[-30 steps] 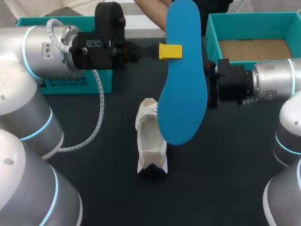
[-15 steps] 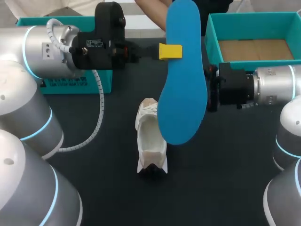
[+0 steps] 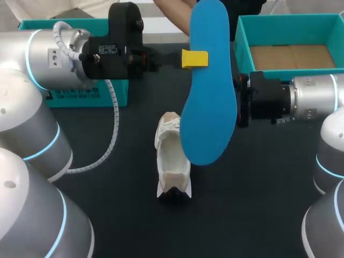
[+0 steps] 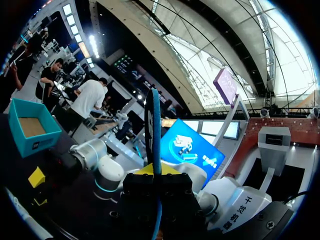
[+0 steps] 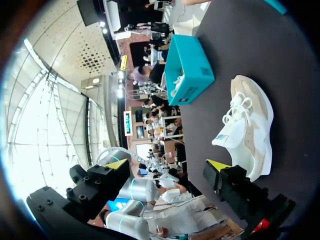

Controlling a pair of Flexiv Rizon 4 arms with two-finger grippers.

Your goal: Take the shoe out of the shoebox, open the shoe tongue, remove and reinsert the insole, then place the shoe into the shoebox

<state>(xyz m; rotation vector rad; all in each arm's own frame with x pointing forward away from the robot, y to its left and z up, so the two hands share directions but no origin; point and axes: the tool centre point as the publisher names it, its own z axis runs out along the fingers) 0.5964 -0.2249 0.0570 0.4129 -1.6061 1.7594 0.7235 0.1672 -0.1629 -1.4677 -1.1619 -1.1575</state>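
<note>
Pinched in the left gripper (image 3: 196, 58), upper centre: a smooth bright-blue insole (image 3: 207, 91) (broader end lower). Beneath it, a cream lace-up shoe (image 3: 172, 156). Right gripper (image 5: 167, 165) gaping wide.

Dark table (image 3: 123, 215) under a white shoe (image 3: 171, 161) (upright), an open teal shoebox (image 3: 290, 20), a teal box (image 3: 37, 24).

The table (image 3: 242, 204) was the one piece of furniture to speak of: a broad, flat top, dark charcoal, almost black, with a matte finish. It stretched from side to side across the head view. The light on it was soft and even, with no glare. From the right wrist view the surface looked a paler grey.
</note>
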